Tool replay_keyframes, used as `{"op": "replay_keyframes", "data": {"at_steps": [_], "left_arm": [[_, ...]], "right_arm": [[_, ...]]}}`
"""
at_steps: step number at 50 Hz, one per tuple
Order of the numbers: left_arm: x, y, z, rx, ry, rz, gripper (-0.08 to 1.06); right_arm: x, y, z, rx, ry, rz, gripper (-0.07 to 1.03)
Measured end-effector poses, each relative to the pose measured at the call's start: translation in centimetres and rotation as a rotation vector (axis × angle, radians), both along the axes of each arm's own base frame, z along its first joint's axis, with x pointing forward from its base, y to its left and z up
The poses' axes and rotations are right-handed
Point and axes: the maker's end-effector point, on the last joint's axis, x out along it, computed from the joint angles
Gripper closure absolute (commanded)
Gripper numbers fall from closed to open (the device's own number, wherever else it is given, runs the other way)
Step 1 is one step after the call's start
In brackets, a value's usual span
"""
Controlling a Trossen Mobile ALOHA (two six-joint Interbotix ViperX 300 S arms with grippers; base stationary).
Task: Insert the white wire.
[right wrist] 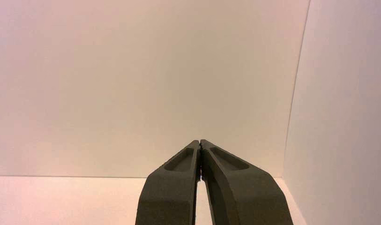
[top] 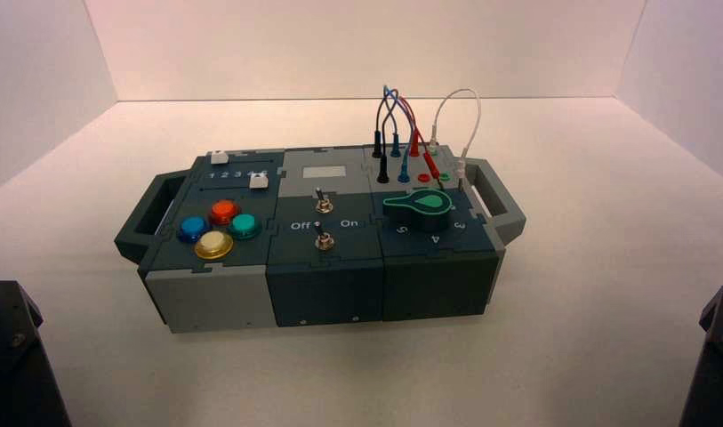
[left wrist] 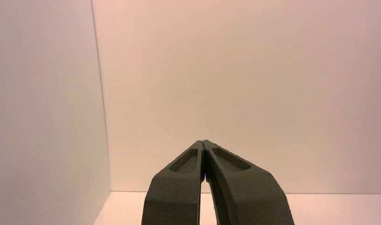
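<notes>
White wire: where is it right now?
In the high view, the white wire arches over the box's far right corner, just right of the red wire, its near plug beside the right handle.

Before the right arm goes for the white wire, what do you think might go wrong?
The white wire arches close to the red wires, so a reaching tool might snag those. Its nearer plug stands near the green-marked knob, which an approach from the front might knock.
</notes>
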Motion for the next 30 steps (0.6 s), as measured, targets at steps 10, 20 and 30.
{"op": "replay_keyframes", "data": {"at_steps": [10,20,30], "left_arm": [[0.0,0.0,-0.1,0.000,0.005,0.000,1.00],[0.0,0.0,-0.3,0.000,0.018,0.000,1.00],[0.6,-0.2,-1.7,0.000,0.123,-0.010,1.00]], "right_arm": [[0.0,0.0,-0.1,0.001,0.003,0.002,0.98],[0.0,0.1,-0.5,0.001,0.029,0.005,0.98],[0.2,1.2,-1.8,-0.005,0.144,0.045,0.98]]}}
